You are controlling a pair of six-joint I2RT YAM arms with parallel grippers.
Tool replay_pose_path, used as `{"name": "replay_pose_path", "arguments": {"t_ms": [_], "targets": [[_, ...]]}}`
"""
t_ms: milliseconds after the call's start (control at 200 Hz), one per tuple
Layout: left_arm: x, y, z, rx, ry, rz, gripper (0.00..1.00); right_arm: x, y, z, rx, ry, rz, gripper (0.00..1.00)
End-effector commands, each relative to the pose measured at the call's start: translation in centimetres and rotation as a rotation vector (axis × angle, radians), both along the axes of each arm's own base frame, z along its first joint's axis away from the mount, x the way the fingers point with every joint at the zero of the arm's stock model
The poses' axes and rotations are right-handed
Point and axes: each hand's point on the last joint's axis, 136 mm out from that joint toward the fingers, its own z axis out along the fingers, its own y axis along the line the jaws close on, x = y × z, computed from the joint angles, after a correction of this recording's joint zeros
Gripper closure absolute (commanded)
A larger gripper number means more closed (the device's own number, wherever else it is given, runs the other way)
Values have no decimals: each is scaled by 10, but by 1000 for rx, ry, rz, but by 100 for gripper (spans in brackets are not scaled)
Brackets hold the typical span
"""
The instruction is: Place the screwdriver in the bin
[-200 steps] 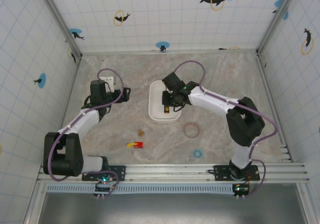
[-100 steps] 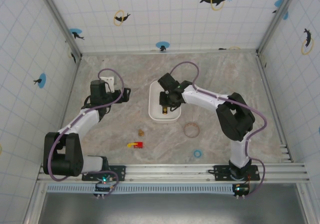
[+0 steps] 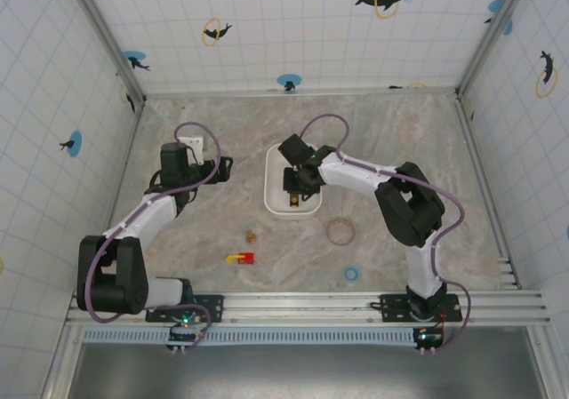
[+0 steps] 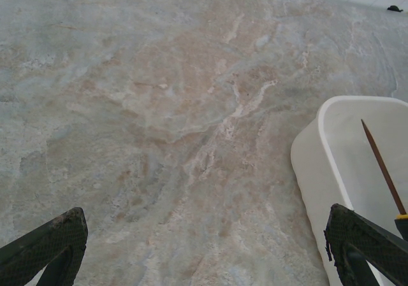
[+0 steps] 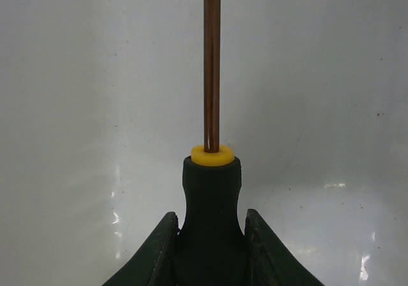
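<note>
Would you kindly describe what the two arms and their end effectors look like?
The left arm and right arm have white links, black joints and looping purple cables. The left end effector has black, cross-hatched fingers; the right end effector has dark ones.

Inside the bin [image 3: 272, 181] the right gripper [image 3: 296, 184] and screwdriver [image 5: 211, 76] block entry; free tabletop [image 4: 159, 107] lies between the bin and the left gripper [image 4: 204, 251], with a tan ring [image 3: 340, 231] near its front corner.
</note>
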Motion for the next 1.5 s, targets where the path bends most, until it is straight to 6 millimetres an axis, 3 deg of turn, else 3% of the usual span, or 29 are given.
{"name": "replay_pose_path", "arguments": {"t_ms": [0, 150, 511, 966, 1227, 1407, 1497], "targets": [[0, -6, 2, -8, -5, -29, 3, 4, 5, 2, -14, -5, -6, 93], [1, -6, 1, -9, -3, -30, 2, 4, 2, -1, -36, -2, -2, 91], [0, -7, 0, -10, 3, -33, 3, 2, 3, -9, -44, 16, 3, 71], [2, -8, 1, -12, 7, -38, 2, 3, 3, -4, -38, 7, 8, 56], [3, -9, 4, -15, 0, -41, 3, 6, 4, 40, 6, -70, 54, 48], [5, -17, 32, -96, -66, -55, 2, 6, 9, 86, 103, -147, 139, 43], [7, -16, 38, -92, -82, -47, 2, 7, 3, 111, 118, -198, 175, 42]]}}
